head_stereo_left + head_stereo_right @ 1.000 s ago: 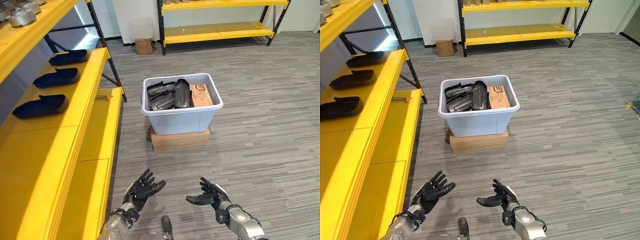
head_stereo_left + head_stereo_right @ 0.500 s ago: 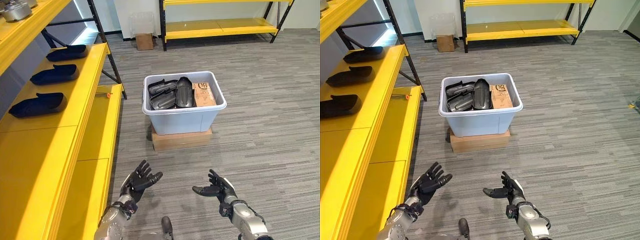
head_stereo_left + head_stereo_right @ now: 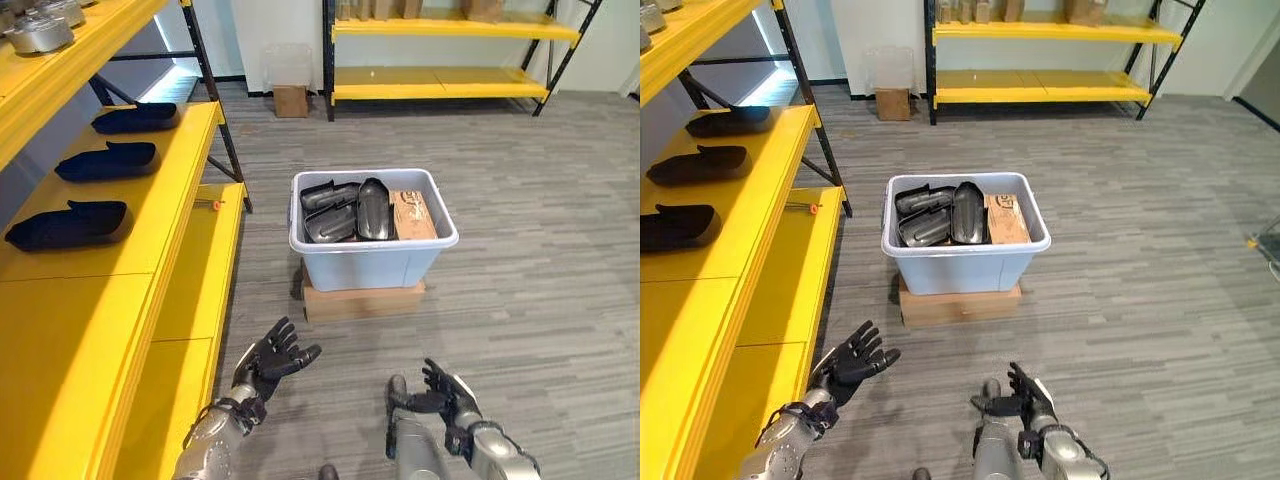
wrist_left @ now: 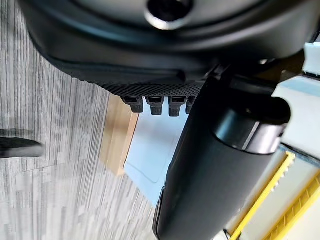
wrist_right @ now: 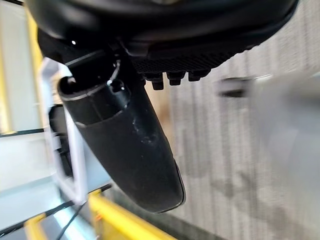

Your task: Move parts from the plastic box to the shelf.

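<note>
Parts [image 3: 345,205] lying jumbled in the plastic box [image 3: 375,262], centre frame. Left hand [image 3: 268,360] and right hand [image 3: 444,394] hovering low, fingers spread, holding nothing. Risk: interlocked parts snagging during lifting, tipping box.

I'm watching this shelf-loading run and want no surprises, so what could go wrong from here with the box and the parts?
1. The plastic box sits on a low cardboard base, so a one-sided pull on its rim might tip or slide it.
2. The black parts lie packed together beside a cardboard carton; lifting one may drag a neighbour.
3. Both the left hand and right hand are open and short of the box; the yellow shelf edge is close on the left.
</note>
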Tool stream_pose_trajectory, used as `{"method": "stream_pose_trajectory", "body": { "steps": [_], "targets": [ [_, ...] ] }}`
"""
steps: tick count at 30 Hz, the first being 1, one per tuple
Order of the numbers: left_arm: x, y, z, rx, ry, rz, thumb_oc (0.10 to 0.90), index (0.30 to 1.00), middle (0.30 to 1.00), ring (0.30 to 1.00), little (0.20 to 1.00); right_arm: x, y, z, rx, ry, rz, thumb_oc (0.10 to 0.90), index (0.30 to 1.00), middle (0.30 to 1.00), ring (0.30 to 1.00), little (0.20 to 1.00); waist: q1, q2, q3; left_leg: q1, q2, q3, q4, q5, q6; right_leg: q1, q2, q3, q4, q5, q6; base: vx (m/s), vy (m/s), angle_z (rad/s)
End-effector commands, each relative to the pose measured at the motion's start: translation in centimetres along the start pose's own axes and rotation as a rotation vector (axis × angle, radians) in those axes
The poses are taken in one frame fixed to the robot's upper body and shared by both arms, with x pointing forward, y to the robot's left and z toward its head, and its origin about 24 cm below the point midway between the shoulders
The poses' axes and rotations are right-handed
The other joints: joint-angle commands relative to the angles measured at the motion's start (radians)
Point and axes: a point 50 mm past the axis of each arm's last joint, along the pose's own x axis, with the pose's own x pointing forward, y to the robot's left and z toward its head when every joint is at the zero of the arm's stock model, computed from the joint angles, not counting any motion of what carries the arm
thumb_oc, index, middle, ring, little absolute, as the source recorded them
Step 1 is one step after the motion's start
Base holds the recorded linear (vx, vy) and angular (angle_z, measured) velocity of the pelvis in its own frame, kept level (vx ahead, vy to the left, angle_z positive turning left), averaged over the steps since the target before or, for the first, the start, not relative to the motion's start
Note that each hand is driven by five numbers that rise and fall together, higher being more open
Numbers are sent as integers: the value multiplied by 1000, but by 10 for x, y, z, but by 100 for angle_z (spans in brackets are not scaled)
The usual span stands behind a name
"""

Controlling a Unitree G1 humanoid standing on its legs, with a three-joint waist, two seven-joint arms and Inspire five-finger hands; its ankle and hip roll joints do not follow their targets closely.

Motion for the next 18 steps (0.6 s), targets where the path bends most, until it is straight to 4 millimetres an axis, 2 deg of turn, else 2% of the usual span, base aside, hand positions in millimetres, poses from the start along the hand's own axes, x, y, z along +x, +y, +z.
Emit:
{"method": "stream_pose_trajectory", "body": {
  "steps": [1, 7, 10, 18],
  "targets": [
    [18, -31, 44, 0, -199, -151, 900, 1000, 1000, 1000, 1000, 8, 2, 68, -27, -263, 28, 900, 1000, 1000, 1000, 1000, 4, -13, -75, -10, 94, -6, -96, 66, -88, 254, 26, -41, -108, 17, 27, 170, -158, 9],
    [20, -33, 42, -36, -200, -128, 900, 1000, 1000, 1000, 1000, 9, -6, 72, -31, -250, -33, 900, 1000, 1000, 1000, 1000, 14, -13, -101, -29, 116, 1, -85, 79, -111, 322, 39, -55, -136, -25, -2, 113, -89, -10],
    [21, -36, 42, -36, -201, -132, 900, 1000, 1000, 1000, 1000, 10, -4, 73, -33, -249, -33, 900, 1000, 1000, 1000, 1000, 16, -7, -98, -39, 133, 14, -71, 88, -119, 341, 43, -62, -136, -42, -15, 95, -58, -14],
    [20, -35, 39, -38, -200, -124, 900, 1000, 1000, 1000, 1000, 9, 1, 75, -39, -266, -4, 900, 1000, 1000, 1000, 1000, 10, 0, -98, -40, 142, 28, -60, 87, -129, 364, 44, -56, -157, -47, -21, 65, -26, 2]
  ]
}}
